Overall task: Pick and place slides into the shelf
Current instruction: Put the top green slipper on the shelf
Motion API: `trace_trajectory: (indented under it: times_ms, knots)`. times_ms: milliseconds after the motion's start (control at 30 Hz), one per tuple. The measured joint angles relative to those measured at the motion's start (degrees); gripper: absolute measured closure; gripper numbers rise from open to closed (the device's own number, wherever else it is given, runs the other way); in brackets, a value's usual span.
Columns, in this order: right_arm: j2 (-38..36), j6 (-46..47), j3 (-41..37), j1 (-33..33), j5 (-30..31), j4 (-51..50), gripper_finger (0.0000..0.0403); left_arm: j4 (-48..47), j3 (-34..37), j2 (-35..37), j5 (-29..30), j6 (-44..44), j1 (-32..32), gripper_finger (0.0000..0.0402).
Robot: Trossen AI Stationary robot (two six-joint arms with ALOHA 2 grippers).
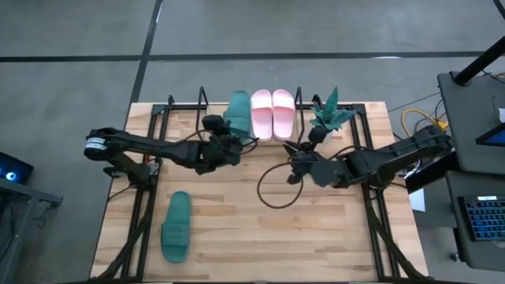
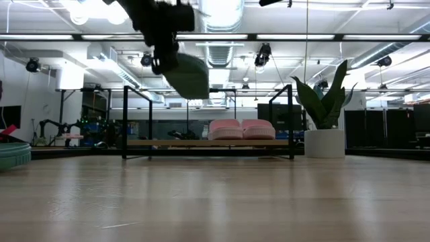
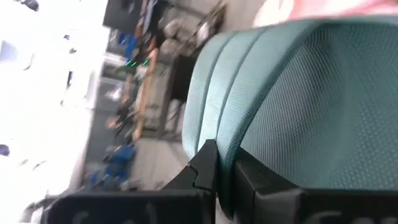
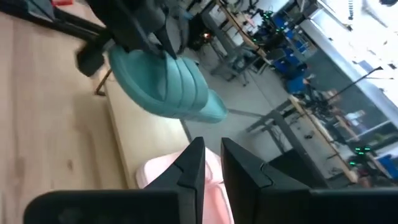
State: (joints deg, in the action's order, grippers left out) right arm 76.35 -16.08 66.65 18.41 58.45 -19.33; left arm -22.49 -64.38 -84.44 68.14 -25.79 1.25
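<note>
Near the front left corner of the wooden table (image 1: 260, 237): one dark green slide (image 1: 176, 226), lying flat, lengthwise front to back, well apart from everything else. Mid-table, right of centre: right gripper (image 1: 293, 150), fingers nearly pressed together with only a slim gap, holding nothing, pointed toward the back edge, just short of the pale pink pair (image 1: 273, 113); a loop of dark cable (image 1: 272, 185) in the air beside its arm. Mid-table, left of centre: left gripper (image 1: 223, 136), pinching the second dark green slide (image 1: 238, 112) at one end, fingers (image 3: 208, 165) clamped tight over its rim; slide lifted clear of the wood in the low view, tilted, hanging above the left part of the shelf (image 2: 208, 142). Along the back edge: shelf, black rod frame with upright loop ends over a light board; pale pink pair set side by side on its right half, toes touching neither gripper; held green slide just beside the pink pair on their left. Back right corner: potted green plant (image 1: 330, 114) in a white pot, just beside the shelf's right end.
</note>
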Motion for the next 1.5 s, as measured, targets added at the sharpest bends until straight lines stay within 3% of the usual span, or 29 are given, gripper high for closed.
trace_trajectory:
  times_ms: [167,333,633,867,1500]
  knots:
    - [-4.34,-1.9,-6.02,-0.04,-4.83,7.57,0.036,5.05,2.39,-4.44,2.55,-0.03,-2.87,0.0401]
    - [-7.3,-5.72,-11.13,-0.04,-5.2,14.4,0.036,8.22,2.71,-9.19,2.25,0.07,-4.65,0.0401]
    - [-9.92,-5.6,-14.15,-0.02,-5.11,15.2,0.036,11.71,2.71,-15.47,2.47,0.23,-7.23,0.0402]
    - [-9.98,-5.6,-14.28,-0.02,-5.11,15.2,0.036,12.36,3.85,-16.72,0.67,3.09,-8.7,0.0402]
    - [-9.98,-5.6,-14.28,-0.03,-5.11,15.16,0.036,40.03,15.45,-16.77,-7.15,-9.34,-10.69,0.0402]
